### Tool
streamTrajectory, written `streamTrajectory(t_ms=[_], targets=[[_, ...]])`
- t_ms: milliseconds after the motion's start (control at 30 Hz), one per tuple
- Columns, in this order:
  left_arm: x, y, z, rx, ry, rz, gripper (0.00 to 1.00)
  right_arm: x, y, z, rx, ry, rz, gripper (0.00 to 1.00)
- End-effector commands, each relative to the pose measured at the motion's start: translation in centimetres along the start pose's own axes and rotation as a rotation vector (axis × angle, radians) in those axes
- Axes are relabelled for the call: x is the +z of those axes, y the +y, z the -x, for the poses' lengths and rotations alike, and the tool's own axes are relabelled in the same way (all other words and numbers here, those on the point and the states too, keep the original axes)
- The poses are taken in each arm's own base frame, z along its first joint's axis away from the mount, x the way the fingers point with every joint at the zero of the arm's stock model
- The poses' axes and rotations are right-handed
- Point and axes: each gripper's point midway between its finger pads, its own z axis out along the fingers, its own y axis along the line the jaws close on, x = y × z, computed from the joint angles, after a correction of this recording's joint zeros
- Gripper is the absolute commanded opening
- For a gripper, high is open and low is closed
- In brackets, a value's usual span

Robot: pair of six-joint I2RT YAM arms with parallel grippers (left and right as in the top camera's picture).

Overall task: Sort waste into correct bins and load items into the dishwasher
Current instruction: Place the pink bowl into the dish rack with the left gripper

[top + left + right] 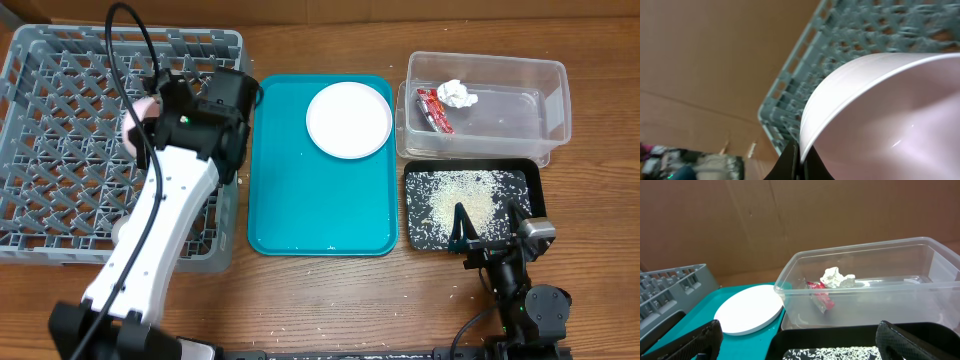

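My left gripper [150, 112] is over the grey dish rack [60, 150], shut on the rim of the pale pink bowl [133, 128]. In the left wrist view the jaws [799, 161] pinch the bowl's rim [890, 115] above the rack [840, 55]. The round plate [348, 119] lies on the teal tray [320, 205]. The clear tub [485, 135] holds the red wrapper [434, 110] and the paper ball [457, 94]. Rice [462, 195] lies in the black tray [415, 235]. My right gripper [490, 228] is open and empty over the black tray's near edge. The green bowl and chopsticks are out of view.
The right wrist view shows the tub [900, 295], paper ball [836, 277], wrapper [819, 297], plate [747, 309] and black tray rim [840, 334] ahead of my open fingers [800, 345]. A few rice grains lie on the teal tray and the table.
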Motion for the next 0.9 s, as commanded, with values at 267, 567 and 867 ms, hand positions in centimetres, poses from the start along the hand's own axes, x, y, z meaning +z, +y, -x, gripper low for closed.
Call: streamTrajectory(t_ms=[267,567,867], targets=[[8.3,-3.7,-2.9,0.154,0.135,0.208,0.04,0.0,-0.3,-0.1,0.001,-0.006,-0.012,1.00],[7.5,-7.9,-4.4,0.225,0.170,0.089,0.35,0.0,-0.3,-0.1,0.001,-0.006,-0.012,1.00],[1.0,-9.5,-4.0,0.175,0.279,-0.276,0.62,0.0,-0.3,-0.1,0.001,-0.006,-0.012,1.00]])
